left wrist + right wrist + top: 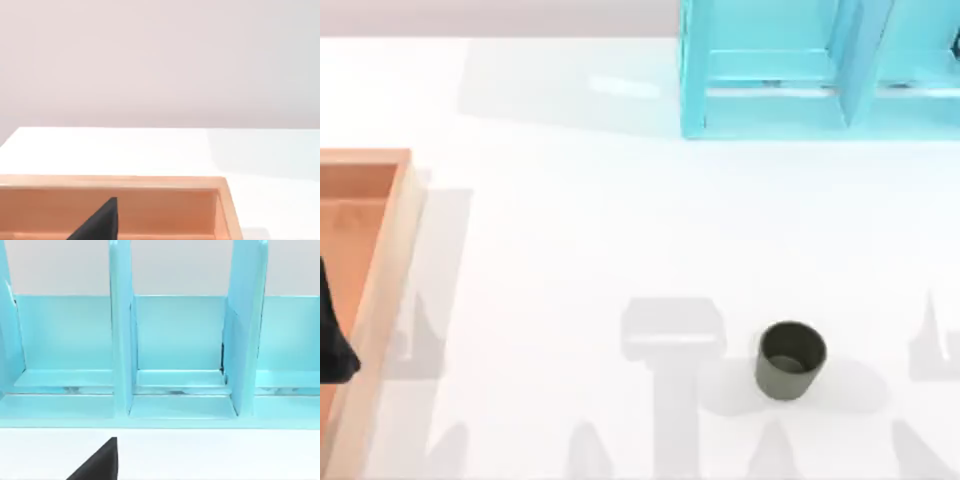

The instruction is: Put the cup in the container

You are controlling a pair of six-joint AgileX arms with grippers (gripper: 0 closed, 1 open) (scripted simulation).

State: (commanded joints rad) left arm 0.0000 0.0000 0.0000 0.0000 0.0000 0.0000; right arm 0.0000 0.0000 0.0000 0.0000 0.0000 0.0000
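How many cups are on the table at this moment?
1. A small dark olive-grey cylindrical cup stands upright on the white table, toward the top view's lower right, well apart from the large shallow wooden box at the left edge.

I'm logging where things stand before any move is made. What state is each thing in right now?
cup: upright on the table, mouth up, empty, nothing gripping it, toward the table's right.
container: at the table's left edge, open on top, no cup in it.
turquoise shelf: standing at the far right, compartments facing the table, nothing in them that can be seen.
left gripper: a dark tip over the container.
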